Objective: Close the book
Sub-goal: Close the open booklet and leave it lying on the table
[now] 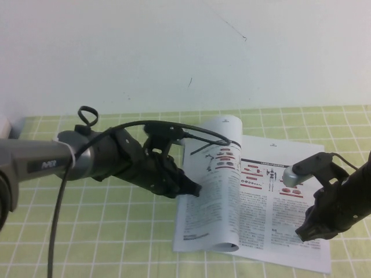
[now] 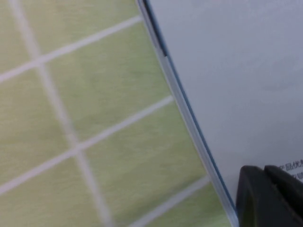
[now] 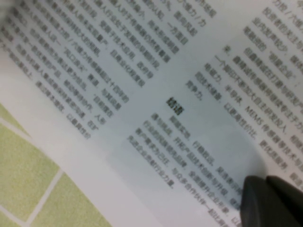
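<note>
Book (image 1: 272,202) lies open on the green-grid bench (image 1: 87,231), centre-right of the high view. Its left half (image 1: 200,223) is raised and arched over toward the right, not yet down.

Left end effector (image 1: 194,188) sits mid-frame over the printed inner face of that raised half, near its free edge. Looks like it's there to fold the half over. Can't tell if it's apart, together or clamped on the edge; the left wrist view shows only the cover edge and a dark tip.

Right end effector (image 1: 307,231) is at lower right, low over or resting on the right-hand page (image 1: 278,214), likely pinning the book so it doesn't slide while the left pushes. Its state can't be told either.

Judgement: roughly halfway closed. The right arm needs to clear out before the flap lands.
</note>
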Tool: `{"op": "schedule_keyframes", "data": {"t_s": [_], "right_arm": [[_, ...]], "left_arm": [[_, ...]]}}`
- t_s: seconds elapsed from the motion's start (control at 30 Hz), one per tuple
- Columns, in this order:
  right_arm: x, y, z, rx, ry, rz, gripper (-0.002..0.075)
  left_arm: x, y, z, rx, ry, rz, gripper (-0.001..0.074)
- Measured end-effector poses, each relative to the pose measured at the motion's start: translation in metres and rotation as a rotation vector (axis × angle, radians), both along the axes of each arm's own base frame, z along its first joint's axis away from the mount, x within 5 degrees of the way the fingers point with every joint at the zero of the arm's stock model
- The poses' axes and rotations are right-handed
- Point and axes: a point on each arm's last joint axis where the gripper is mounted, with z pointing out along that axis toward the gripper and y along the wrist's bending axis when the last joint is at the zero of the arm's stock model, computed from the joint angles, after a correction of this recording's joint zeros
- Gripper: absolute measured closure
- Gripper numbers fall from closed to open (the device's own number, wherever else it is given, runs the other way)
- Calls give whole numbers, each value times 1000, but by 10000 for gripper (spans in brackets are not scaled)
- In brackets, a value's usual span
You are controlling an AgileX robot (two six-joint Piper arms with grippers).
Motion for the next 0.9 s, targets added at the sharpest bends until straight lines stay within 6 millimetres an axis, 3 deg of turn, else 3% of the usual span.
{"op": "schedule_keyframes", "data": {"t_s": [0.3, 0.5, 0.63, 0.77, 0.9], "right_arm": [[0, 0, 0, 0, -2, -1, 727], [1, 0, 0, 0, -7, -3, 727], [1, -1, 6, -2, -31, 5, 727], [-6, -4, 17, -33, -57, 59, 727], [-15, -10, 56, -56, -148, 101, 727]], "left_arm": [[-39, -81, 19, -113, -11, -185, 738], [-41, -105, 50, -176, -79, -349, 738], [-37, -99, 76, -210, -120, -375, 738], [-32, -79, 103, -190, -197, -381, 738], [-31, -49, 137, -136, -269, -368, 738]]}}
